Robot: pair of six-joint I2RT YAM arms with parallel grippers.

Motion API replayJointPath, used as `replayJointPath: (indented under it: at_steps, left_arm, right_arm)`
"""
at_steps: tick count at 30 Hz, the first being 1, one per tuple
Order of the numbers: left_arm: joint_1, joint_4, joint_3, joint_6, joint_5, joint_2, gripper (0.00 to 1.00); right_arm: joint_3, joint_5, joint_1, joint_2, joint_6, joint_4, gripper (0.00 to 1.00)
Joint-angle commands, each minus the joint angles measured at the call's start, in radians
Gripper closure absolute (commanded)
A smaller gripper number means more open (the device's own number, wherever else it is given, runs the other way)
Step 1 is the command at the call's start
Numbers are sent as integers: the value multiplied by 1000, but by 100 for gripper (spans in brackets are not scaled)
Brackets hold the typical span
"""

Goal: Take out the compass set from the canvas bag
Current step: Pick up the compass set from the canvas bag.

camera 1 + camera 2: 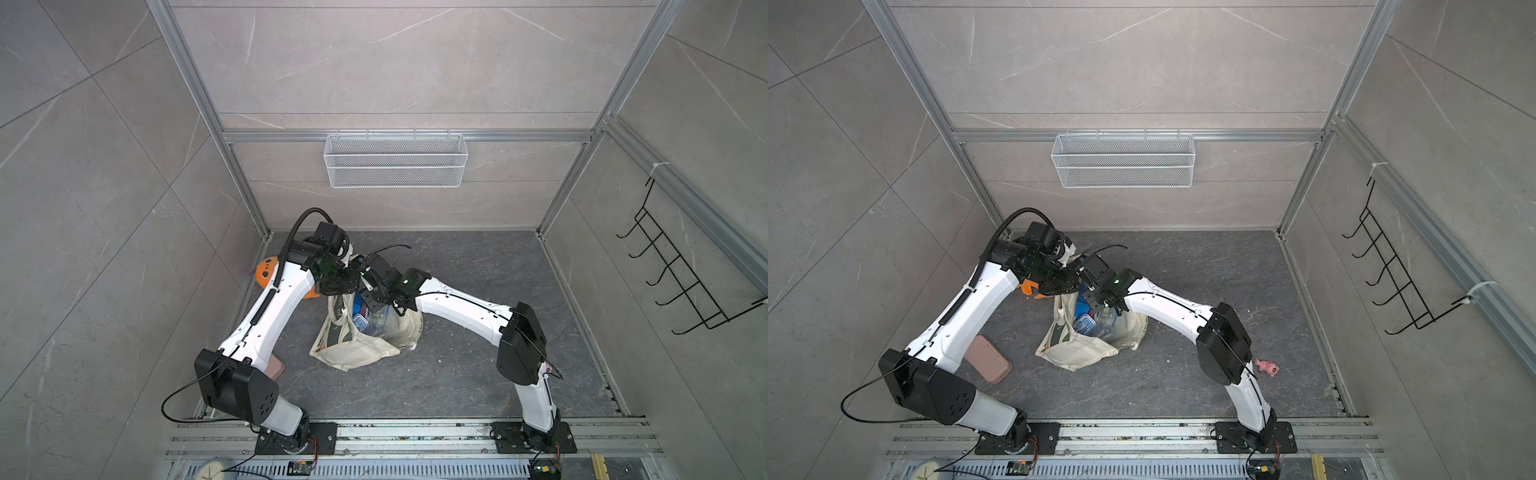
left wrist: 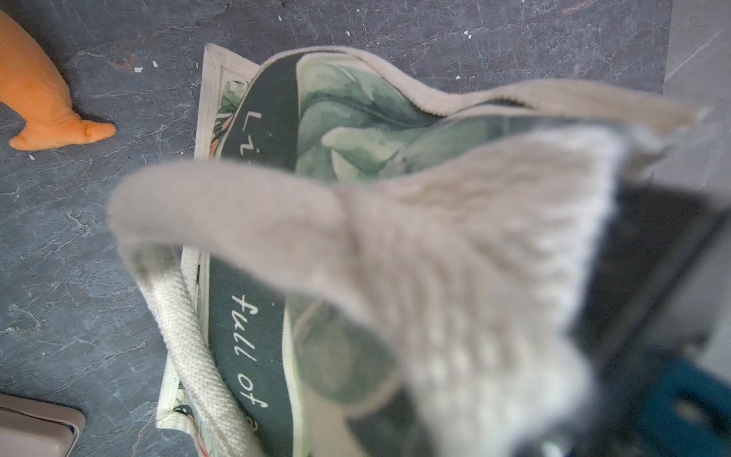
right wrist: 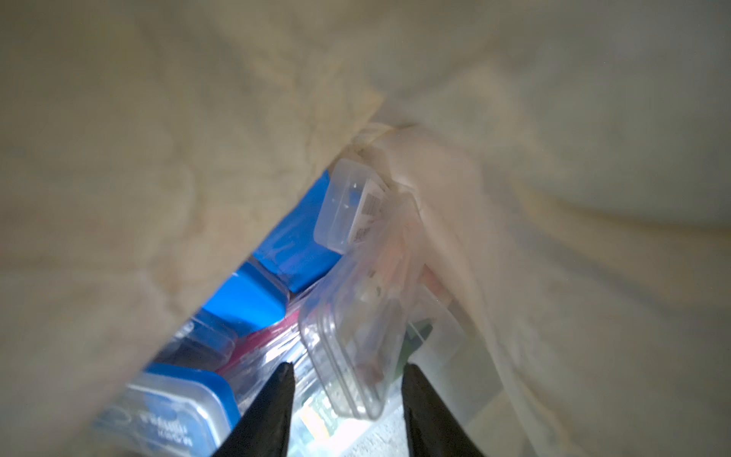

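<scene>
Two white-and-black arms, the left arm (image 1: pixel 270 307) and the right arm (image 1: pixel 461 307), bend in over the dark stone-patterned floor (image 1: pixel 478 374) and meet above the canvas bag (image 1: pixel 357 353). The bag sits slumped mid-floor between them, its mouth up and gaping. A white mesh basket (image 1: pixel 395 160) hangs on the back wall and a black wire hook rack (image 1: pixel 673 270) on the side wall. A flat tan case (image 1: pixel 988 359) lies beside the left arm, and an orange plush toy (image 2: pixel 35 87) lies near the bag. The left gripper (image 1: pixel 1061 286) is clamped on the bag's cream rim by a loop handle, holding that side up. The right gripper (image 3: pixel 349 368) is inside the bag's mouth, its dark fingers apart and holding nothing, the end of a clear plastic case (image 3: pixel 356 336) between their tips. A blue-lidded case (image 3: pixel 178 407) and a blue box (image 3: pixel 292 245) lie beside it. Which is the compass set cannot be told. A small pink toy (image 1: pixel 1266 368) lies by the right arm's elbow
</scene>
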Motion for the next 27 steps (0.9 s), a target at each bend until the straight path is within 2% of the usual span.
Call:
replayJointPath:
  at_steps: [1,11,16,20,27]
  left_arm:
    - [-13,-19,15,17,93,-32,100]
    - [-12,-23,4,16,89,-38,100]
    - [-13,-26,-2,18,85,-41,100]
    - [-13,-28,-1,17,83,-41,100]
    - [-11,-31,-6,20,69,-49,100]
  right_arm:
    - [55,60,-17,41,-7,3,51]
    - [165,-11,-29,120,-14,-54,58]
    - [161,-47,-29,129,-17,-56,62]
    - [153,-77,-24,130,-19,-59,70]
    - [63,-69,-18,40,39,-6,80]
